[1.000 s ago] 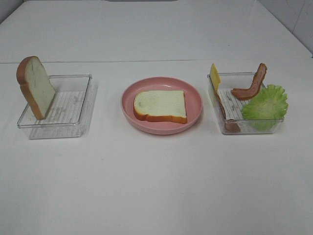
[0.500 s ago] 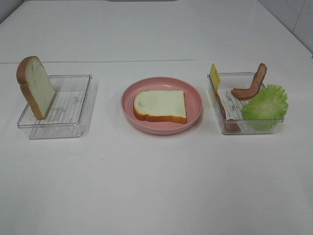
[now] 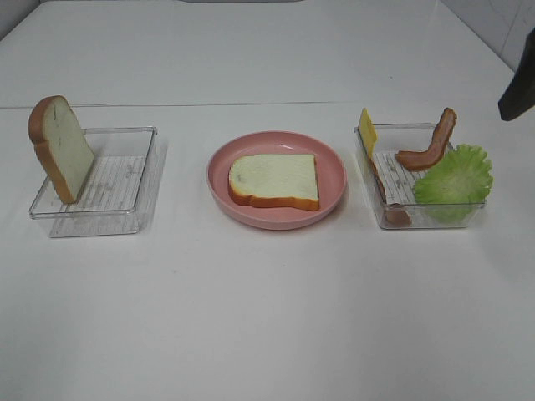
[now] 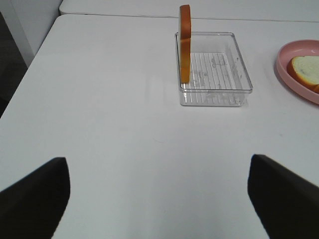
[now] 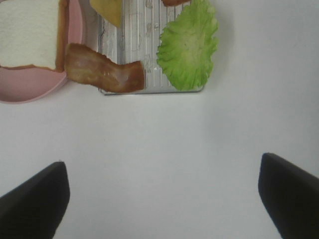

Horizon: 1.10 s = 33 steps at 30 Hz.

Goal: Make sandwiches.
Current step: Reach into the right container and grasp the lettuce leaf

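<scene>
One white bread slice (image 3: 274, 181) with an orange-brown crust lies flat on the pink plate (image 3: 219, 163). A second slice (image 3: 60, 149) stands on edge in the left clear tray (image 3: 125, 196). The right clear tray (image 3: 393, 180) holds a yellow cheese square (image 3: 367, 132), brown bacon strips (image 3: 430, 144) and a green lettuce leaf (image 3: 454, 180). My left gripper (image 4: 159, 199) is open and empty, well short of the upright slice (image 4: 185, 42). My right gripper (image 5: 162, 199) is open and empty above the table, short of the lettuce (image 5: 188, 46) and a bacon strip (image 5: 104, 74).
A dark part of my right arm (image 3: 518, 88) shows at the right edge of the exterior view, above the right tray. White table surface lies in front of the trays and plate. The table's left edge (image 4: 30, 59) shows in the left wrist view.
A dark part of my right arm has come into the exterior view at the right edge. The food, plate and trays have not moved.
</scene>
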Each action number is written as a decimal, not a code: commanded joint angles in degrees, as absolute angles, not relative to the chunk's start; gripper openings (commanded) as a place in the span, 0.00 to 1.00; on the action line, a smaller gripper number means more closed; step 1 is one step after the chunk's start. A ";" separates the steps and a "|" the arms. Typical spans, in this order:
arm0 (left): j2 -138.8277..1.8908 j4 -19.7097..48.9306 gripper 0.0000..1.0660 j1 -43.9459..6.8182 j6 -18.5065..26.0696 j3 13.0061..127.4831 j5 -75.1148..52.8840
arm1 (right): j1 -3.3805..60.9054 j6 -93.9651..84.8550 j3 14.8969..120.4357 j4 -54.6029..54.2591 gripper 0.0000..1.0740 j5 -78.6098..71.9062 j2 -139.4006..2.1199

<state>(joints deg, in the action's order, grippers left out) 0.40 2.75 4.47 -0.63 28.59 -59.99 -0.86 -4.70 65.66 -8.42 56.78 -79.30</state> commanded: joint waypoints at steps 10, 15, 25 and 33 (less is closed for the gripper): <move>1.43 3.21 0.83 4.64 -0.52 28.59 -59.19 | -1.03 -9.40 83.37 -8.59 0.88 59.53 -103.19; 1.43 3.21 0.83 4.64 -0.52 28.59 -59.19 | -1.78 -9.51 89.15 -9.11 0.87 60.10 -110.92; 1.43 3.21 0.83 4.64 -0.52 28.59 -59.19 | -4.47 -11.23 90.58 -10.26 0.87 59.93 -117.57; 1.43 3.21 0.83 4.70 -0.52 28.59 -59.19 | -4.41 -12.15 90.58 -13.18 0.81 59.07 -121.12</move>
